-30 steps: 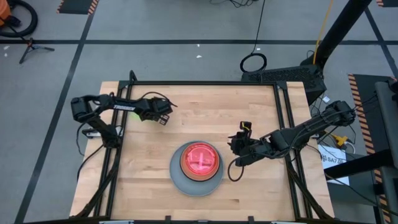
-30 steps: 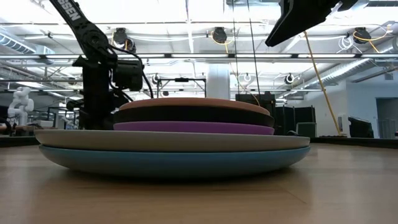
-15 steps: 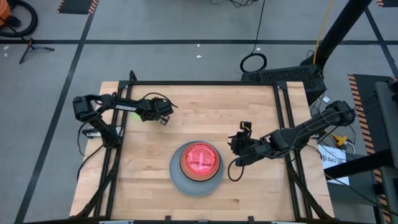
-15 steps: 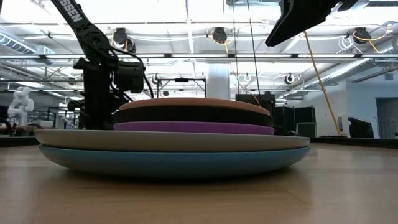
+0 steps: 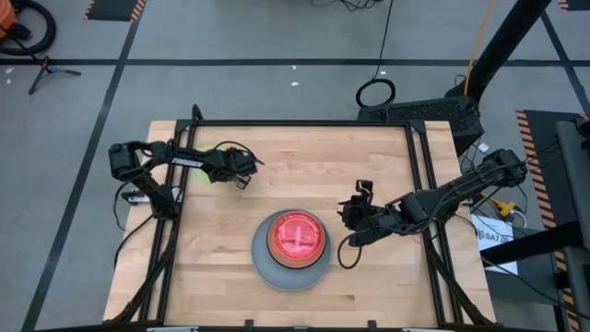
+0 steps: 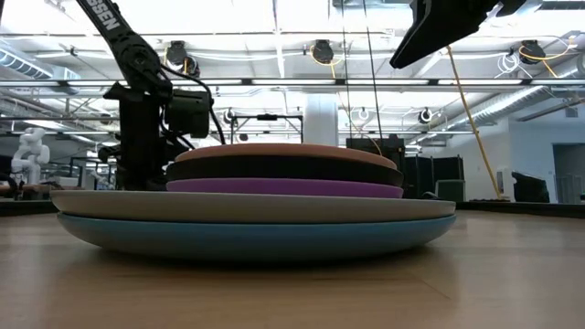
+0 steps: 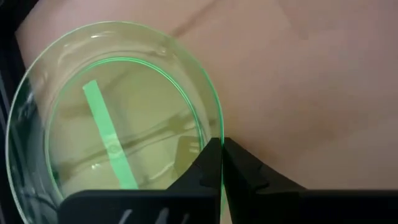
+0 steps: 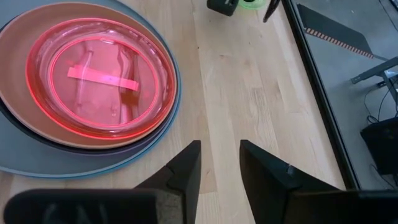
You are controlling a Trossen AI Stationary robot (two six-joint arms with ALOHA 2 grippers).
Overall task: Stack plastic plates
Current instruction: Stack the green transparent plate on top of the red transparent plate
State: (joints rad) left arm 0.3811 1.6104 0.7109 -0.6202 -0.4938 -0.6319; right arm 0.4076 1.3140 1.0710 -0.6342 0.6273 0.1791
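A stack of plastic plates (image 5: 293,249) stands at the table's middle near side. In the low view it goes blue (image 6: 247,236), grey (image 6: 247,206), purple (image 6: 283,187), black (image 6: 283,169) and tan-orange (image 6: 283,153). A translucent red-pink plate (image 8: 99,78) lies on top. At the far left, my left gripper (image 7: 221,152) is shut on a small neon green plate (image 7: 112,118); in the high view the arm mostly hides the plate (image 5: 214,148). My right gripper (image 8: 219,165) hangs open to the right of the stack with nothing between its fingers. My left gripper pinches the green plate's rim (image 7: 219,132) between its two fingers (image 7: 205,169), one on the plate's inner side and one outside. The rest of the plate reaches away from the fingers. Whether it is clear of the table, I cannot tell.
Bare wood lies between the stack and the green plate, and on the stack's right under my right gripper (image 5: 350,226). A black frame rail (image 8: 317,93) runs along the table's right edge. Cables hang from both arms.
My left arm has shifted a little over the green plate at the table's far left. The stack and my right gripper have kept still.
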